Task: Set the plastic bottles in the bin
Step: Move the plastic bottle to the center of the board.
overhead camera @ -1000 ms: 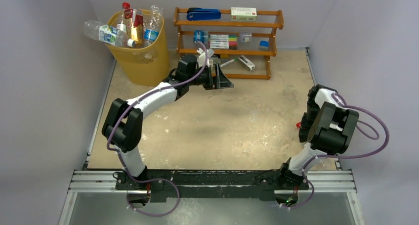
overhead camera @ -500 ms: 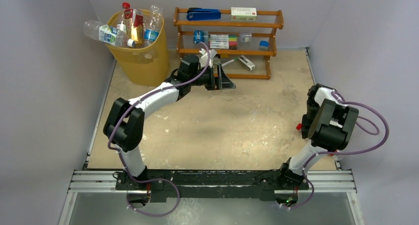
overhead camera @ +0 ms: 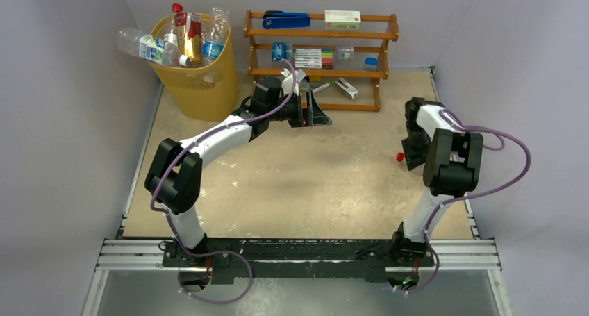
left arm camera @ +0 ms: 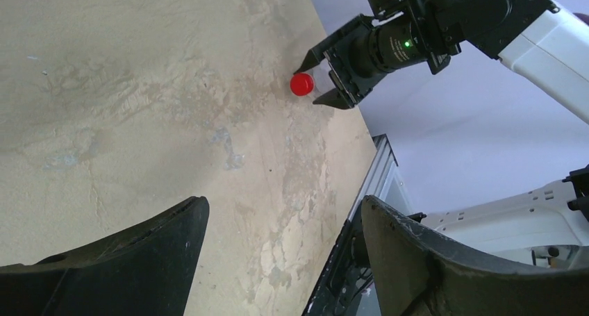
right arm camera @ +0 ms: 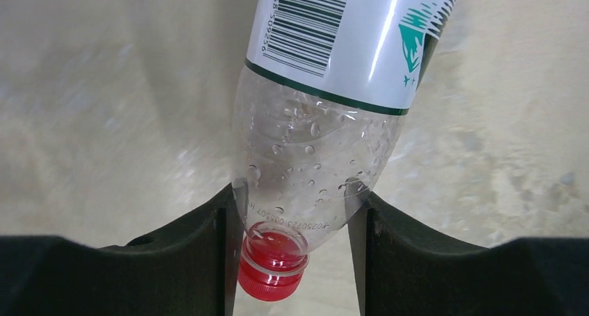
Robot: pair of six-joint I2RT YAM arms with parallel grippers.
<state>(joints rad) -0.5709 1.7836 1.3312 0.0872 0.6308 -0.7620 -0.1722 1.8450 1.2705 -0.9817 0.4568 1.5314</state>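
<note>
At the table's far left corner, the yellow bin is already heaped with plastic bottles, their caps and labels standing above the rim and one clear bottle lying across its left edge. Most of the job looks done.

Toward the middle of the far edge, in front of the wooden shelf rack, the left hand hangs over the table with its fingers spread wide and nothing between them.

Near the right edge, the right hand has closed tight on the sloped shoulder of a clear bottle, just behind its red cap. The white, bar-coded label runs away from the fingers. Whether the bottle has left the tabletop cannot be told.

No other loose bottle shows in the overhead view, so this appears to be the last one. What is left is the long carry across the table to the far left corner, and a drop onto a pile that is already full to the rim.
</note>
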